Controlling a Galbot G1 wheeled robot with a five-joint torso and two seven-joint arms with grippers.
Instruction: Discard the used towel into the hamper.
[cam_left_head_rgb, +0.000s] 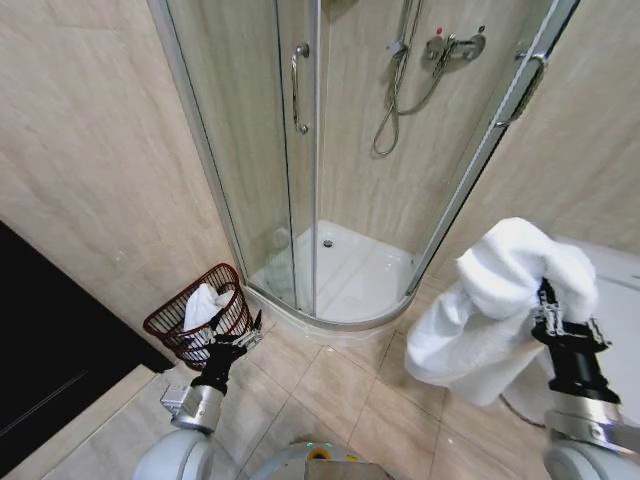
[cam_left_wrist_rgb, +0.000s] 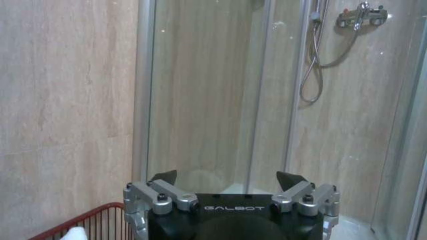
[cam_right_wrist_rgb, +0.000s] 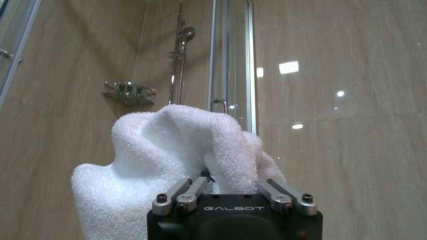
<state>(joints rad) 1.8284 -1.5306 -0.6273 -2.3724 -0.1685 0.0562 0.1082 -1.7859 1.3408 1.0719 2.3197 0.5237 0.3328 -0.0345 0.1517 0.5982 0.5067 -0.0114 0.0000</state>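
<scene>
One white towel (cam_left_head_rgb: 490, 305) is held bunched in the right gripper (cam_left_head_rgb: 547, 300), fingers pinched on its folds, well apart from the hamper (cam_left_head_rgb: 200, 318). Left gripper (cam_left_head_rgb: 235, 338) is parked beside the hamper, fingers spread. Towel judged soft, light, floppy; a bunched fold is best gripped.

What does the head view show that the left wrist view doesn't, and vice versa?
Head view only: the right hand shut on a white towel held up at the robot's right, the shower tray, the floor tiles, and the whole hamper standing against the wall.
Left wrist view only: a close look at the left hand, fingers spread and holding nothing.
Both: the hamper with white cloth already in it, the glass shower enclosure, the shower hose and mixer, and the left hand beside the hamper.
</scene>
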